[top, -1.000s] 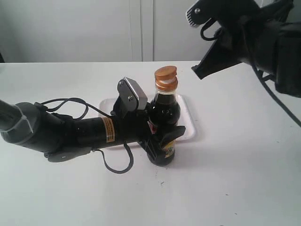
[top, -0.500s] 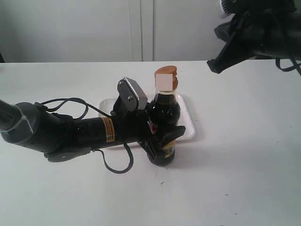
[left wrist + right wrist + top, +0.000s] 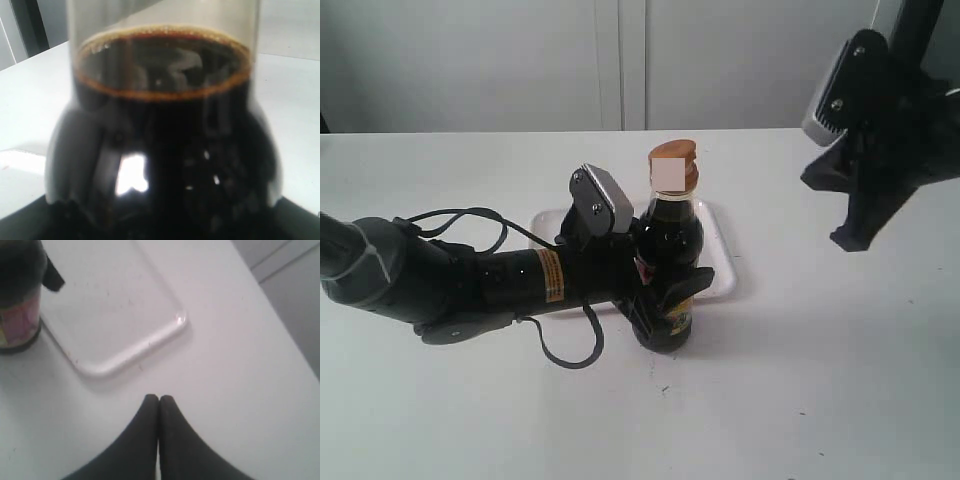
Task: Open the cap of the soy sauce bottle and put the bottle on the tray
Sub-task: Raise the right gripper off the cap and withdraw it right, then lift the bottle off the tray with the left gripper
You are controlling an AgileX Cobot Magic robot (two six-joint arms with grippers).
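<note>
The soy sauce bottle [image 3: 670,240] stands upright on the table, just in front of the white tray [image 3: 720,262]. My left gripper [image 3: 670,297] is shut on the bottle's lower body at the label. The orange-brown cap [image 3: 673,168] sits on the neck, with a pale face turned toward the exterior camera. In the left wrist view the dark bottle [image 3: 165,150] fills the frame. My right gripper [image 3: 848,240] hangs off to the right, well clear of the bottle, fingers pressed together [image 3: 159,399] with nothing between them. The right wrist view shows the tray [image 3: 125,356] and the bottle's label [image 3: 17,322].
The left arm [image 3: 450,280] lies low across the table from the left, with a loose cable [image 3: 565,350] looping beside it. White cabinet doors [image 3: 620,60] stand behind the table's far edge.
My right arm has pulled away from above the cap, moving right and down. The cap went from two stacked orange discs to showing a pale face. Bottle and left arm stayed still.
</note>
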